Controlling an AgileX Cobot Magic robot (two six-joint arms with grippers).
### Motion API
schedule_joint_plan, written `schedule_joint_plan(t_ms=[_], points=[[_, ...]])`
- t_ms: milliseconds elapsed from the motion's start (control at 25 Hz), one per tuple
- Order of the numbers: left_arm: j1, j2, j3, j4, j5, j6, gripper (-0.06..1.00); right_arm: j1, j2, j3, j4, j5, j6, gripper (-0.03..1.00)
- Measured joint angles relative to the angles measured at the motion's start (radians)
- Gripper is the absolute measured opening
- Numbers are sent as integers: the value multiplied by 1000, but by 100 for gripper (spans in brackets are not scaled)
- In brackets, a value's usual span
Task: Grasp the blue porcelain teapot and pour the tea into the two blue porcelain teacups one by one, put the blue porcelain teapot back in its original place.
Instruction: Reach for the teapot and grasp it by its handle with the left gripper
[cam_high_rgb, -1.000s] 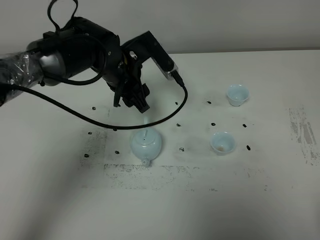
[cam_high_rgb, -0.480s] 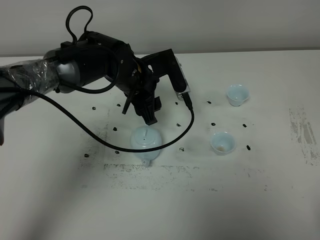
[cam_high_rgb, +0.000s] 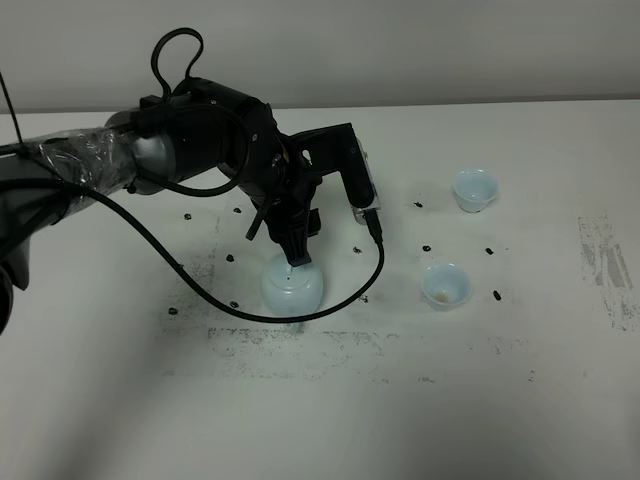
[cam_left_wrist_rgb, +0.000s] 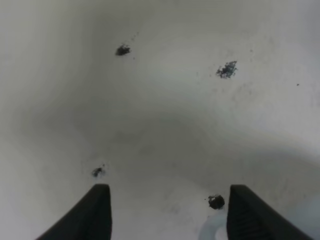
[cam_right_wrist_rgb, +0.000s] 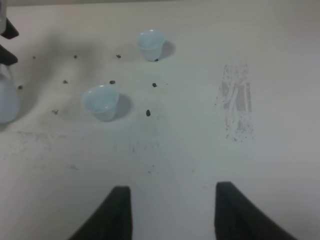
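The blue porcelain teapot (cam_high_rgb: 292, 288) stands on the white table, left of centre. My left gripper (cam_high_rgb: 297, 256) hangs right over its top, fingertips at the lid and handle, which they hide. In the left wrist view the left gripper (cam_left_wrist_rgb: 170, 215) is open with bare table between the fingers (cam_left_wrist_rgb: 95, 212), and a pale edge of the teapot (cam_left_wrist_rgb: 212, 231) shows beside one finger. The two blue porcelain teacups stand to the right, one near (cam_high_rgb: 445, 285) and one far (cam_high_rgb: 475, 188). My right gripper (cam_right_wrist_rgb: 172, 212) is open and empty, looking at both cups, near (cam_right_wrist_rgb: 101, 101) and far (cam_right_wrist_rgb: 150, 44), and at the teapot (cam_right_wrist_rgb: 6, 100).
The left arm's black cable (cam_high_rgb: 375, 255) loops down beside the teapot. Small black marks dot the table (cam_high_rgb: 120, 400) around pot and cups. A scuffed grey patch (cam_high_rgb: 605, 260) lies at the right edge. The right arm is out of the high view.
My left arm has swung right and down, so its fingertips went from behind the teapot to right over its top. The teapot and cups have not moved.
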Motion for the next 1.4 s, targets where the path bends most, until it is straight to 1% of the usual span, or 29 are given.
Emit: schedule_joint_plan(t_ms=[240, 320, 440, 680, 800, 960, 1160, 1240, 1400], points=[[0, 6, 0, 0, 6, -11, 52, 0, 0, 0, 0, 0, 0, 41], [0, 6, 0, 19, 28, -37, 52, 0, 0, 0, 0, 0, 0, 41], [0, 6, 0, 64, 47, -100, 52, 0, 0, 0, 0, 0, 0, 41], [0, 8, 0, 190, 87, -269, 52, 0, 0, 0, 0, 0, 0, 41], [0, 8, 0, 220, 116, -339, 52, 0, 0, 0, 0, 0, 0, 41], [0, 8, 0, 225, 162, -412, 52, 0, 0, 0, 0, 0, 0, 41], [0, 8, 0, 230, 172, -527, 52, 0, 0, 0, 0, 0, 0, 41], [0, 8, 0, 230, 163, -557, 52, 0, 0, 0, 0, 0, 0, 41], [0, 8, 0, 239, 114, -609, 52, 0, 0, 0, 0, 0, 0, 41]])
